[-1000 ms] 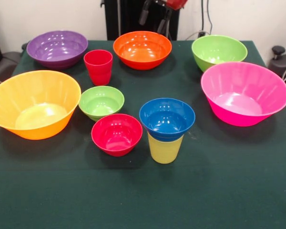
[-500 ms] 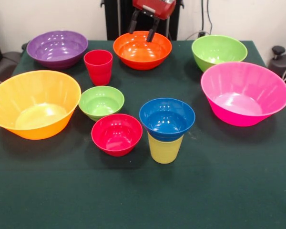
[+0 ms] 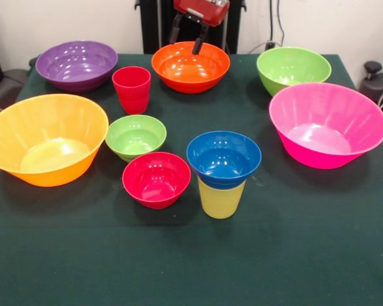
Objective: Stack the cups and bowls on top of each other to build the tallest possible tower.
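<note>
Glossy plastic is everywhere on the green table (image 3: pixel 319 255) in the front view, the only view given. The tower so far stands at lower centre: a small blue bowl (image 3: pixel 223 158) seated on the yellow cup (image 3: pixel 221 201). At upper left of centre the red cup (image 3: pixel 131 89) stands upright and alone; the small red bowl (image 3: pixel 156 179) sits just left of the tower. At top centre the gripper (image 3: pixel 186 38) hangs over the medium orange bowl (image 3: pixel 191 65), its fingers spread and holding nothing. The red cup looks light, stiff and slippery; I judge a pinch across its rim wall safest.
</note>
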